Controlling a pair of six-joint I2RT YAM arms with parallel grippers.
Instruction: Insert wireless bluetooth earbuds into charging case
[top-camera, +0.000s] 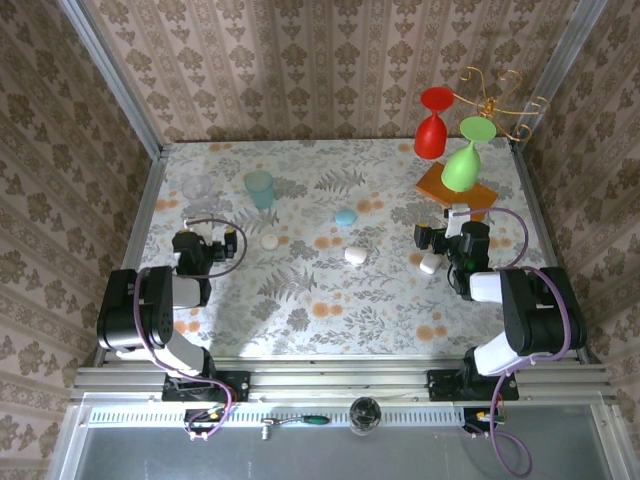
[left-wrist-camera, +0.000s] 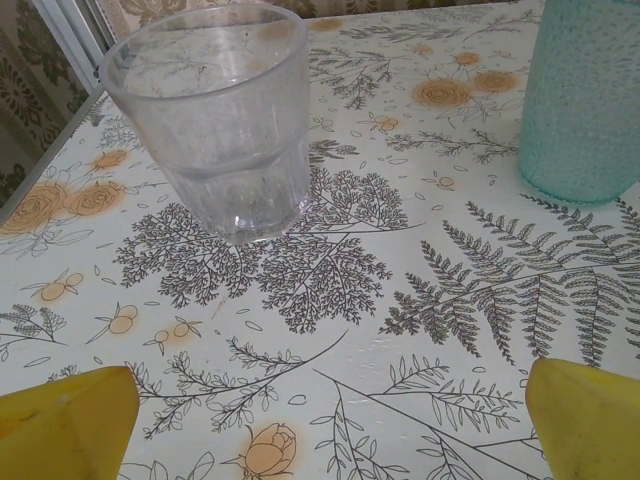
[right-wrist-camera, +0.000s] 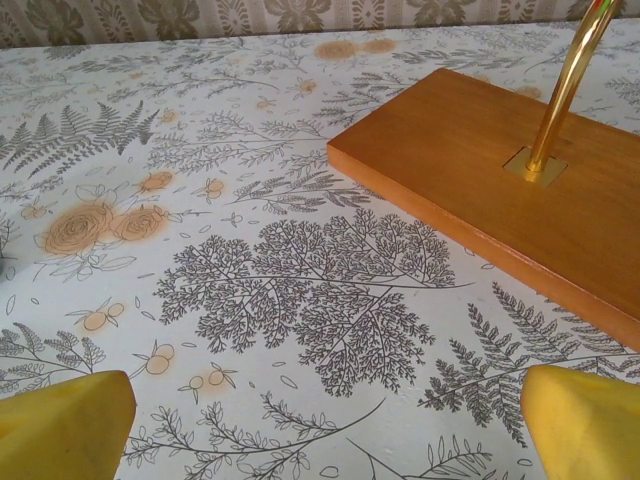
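Note:
Several pebble-like charging cases lie on the floral table: a white one, a pale blue one, a white one and a white one beside my right arm. The wireless bluetooth earbuds are out of view. My left gripper is open, its yellow fingertips wide apart over bare tablecloth, just short of a clear tumbler. My right gripper is open too, its yellow fingertips spread over bare cloth in front of a wooden base.
A clear tumbler and a teal cup stand at the back left. A wooden base carries a gold rack holding a red glass and a green glass upside down. Metal rails edge the table.

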